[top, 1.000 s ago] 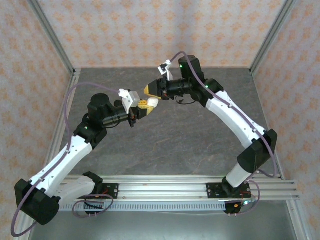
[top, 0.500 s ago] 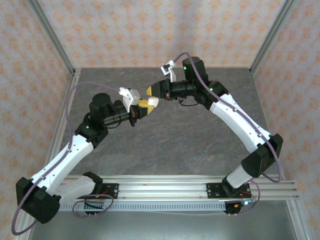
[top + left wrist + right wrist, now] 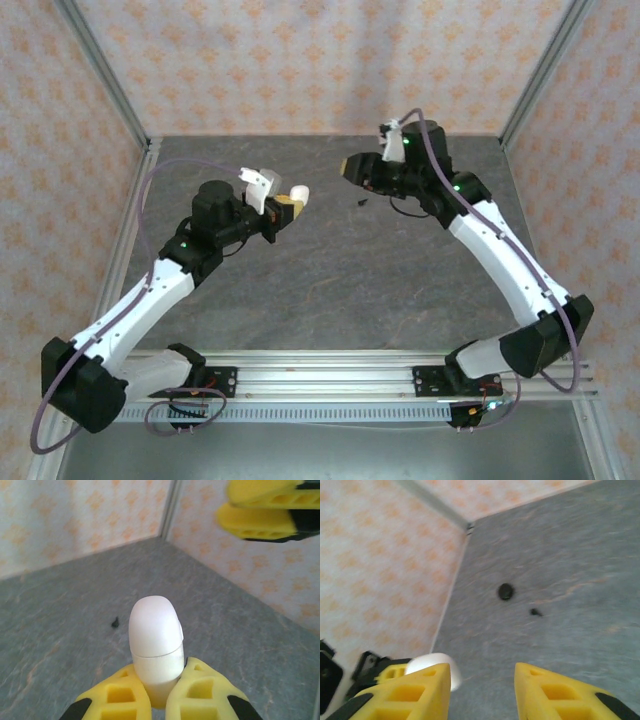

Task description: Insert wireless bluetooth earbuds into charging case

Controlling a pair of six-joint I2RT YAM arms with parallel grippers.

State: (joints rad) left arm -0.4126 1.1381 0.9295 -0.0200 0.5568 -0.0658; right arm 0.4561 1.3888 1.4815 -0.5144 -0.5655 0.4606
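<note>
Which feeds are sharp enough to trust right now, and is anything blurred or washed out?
Top external: evenly lit, sharp, no glare. Left wrist: the white case in the left hand is crisp; the right hand at upper right is out of focus. Right wrist: soft throughout, the round dark spot and smaller speck on the table smeared.

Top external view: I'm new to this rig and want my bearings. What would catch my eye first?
The white charging case, closed, is pinched in the left gripper above the table. Opposite, the right gripper hangs open and empty, with a small black earbud lying on the grey surface near it.
</note>
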